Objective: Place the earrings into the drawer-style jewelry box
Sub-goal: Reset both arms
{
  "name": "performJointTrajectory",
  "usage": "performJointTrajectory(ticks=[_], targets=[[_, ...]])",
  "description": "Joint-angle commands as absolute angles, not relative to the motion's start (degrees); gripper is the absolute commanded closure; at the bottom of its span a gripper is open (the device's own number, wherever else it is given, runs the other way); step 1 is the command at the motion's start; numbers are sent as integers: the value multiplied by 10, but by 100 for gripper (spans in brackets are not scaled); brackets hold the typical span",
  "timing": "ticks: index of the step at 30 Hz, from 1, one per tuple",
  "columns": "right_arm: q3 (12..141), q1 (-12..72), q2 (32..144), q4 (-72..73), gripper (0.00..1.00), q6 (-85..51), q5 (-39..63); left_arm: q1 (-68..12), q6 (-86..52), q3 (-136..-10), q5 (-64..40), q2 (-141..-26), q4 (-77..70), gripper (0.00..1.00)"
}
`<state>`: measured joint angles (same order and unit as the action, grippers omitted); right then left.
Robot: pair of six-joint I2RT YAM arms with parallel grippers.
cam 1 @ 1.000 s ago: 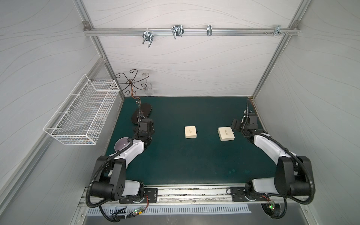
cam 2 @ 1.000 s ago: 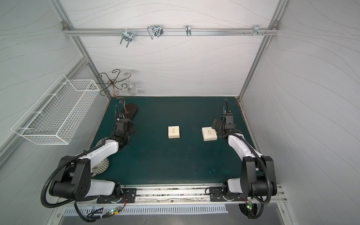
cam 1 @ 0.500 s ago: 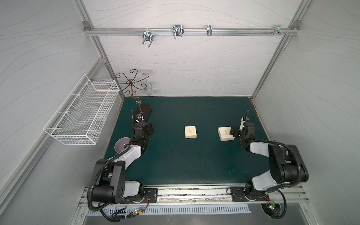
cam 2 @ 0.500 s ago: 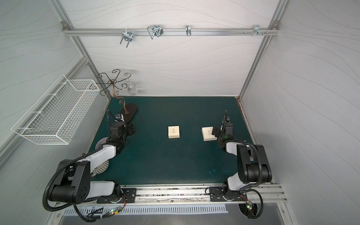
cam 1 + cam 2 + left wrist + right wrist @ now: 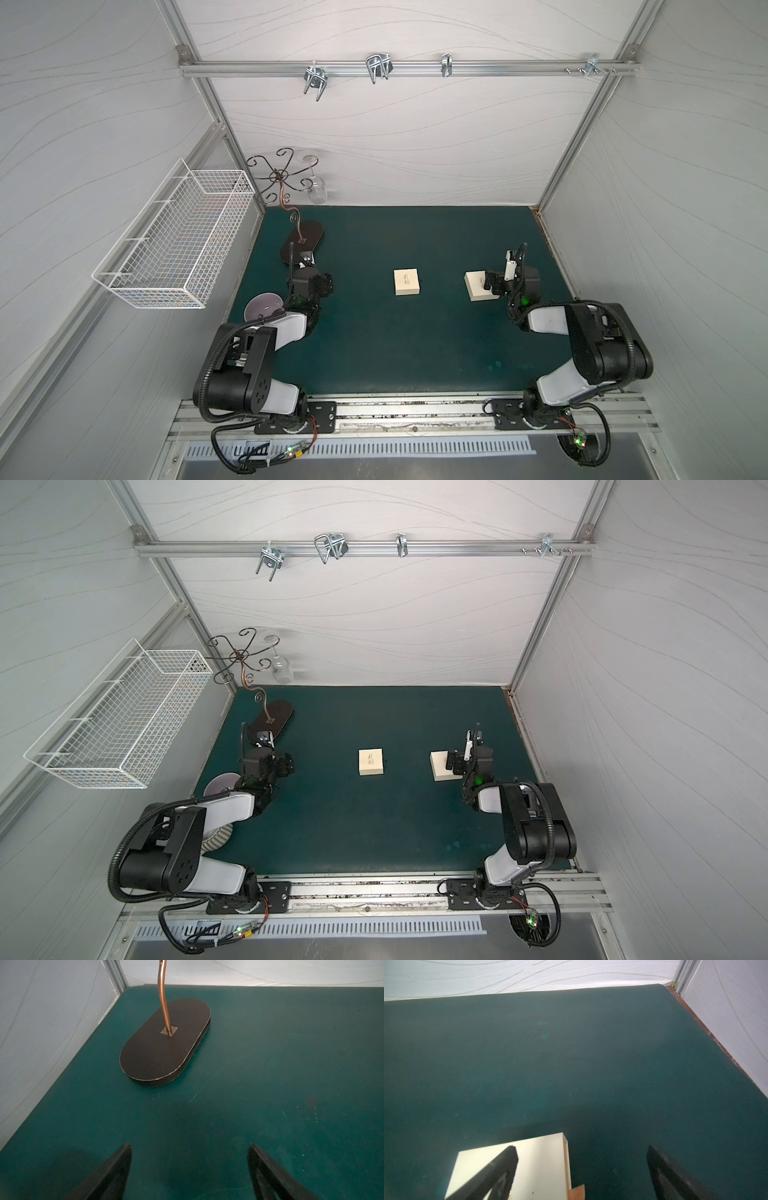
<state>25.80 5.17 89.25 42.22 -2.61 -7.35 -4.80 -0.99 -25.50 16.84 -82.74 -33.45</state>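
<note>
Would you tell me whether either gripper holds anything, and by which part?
Nothing is held: left gripper open over the mat, right gripper open, partly above a box.

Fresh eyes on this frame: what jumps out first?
A small cream square box sits in the middle of the dark green mat; a second cream box lies partly beneath the open right gripper. A black scrollwork metal stand holding a clear glass rises at the rear left corner.
</note>
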Motion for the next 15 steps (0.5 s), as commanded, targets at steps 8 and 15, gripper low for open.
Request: performJointTrajectory(ticks=[8, 15], targets=[[253, 54, 900, 459, 1, -8, -63, -11, -31, -260, 164, -870, -426, 0], [253, 54, 899, 460, 1, -8, -63, -4, -35, -244, 153, -884, -464, 0]])
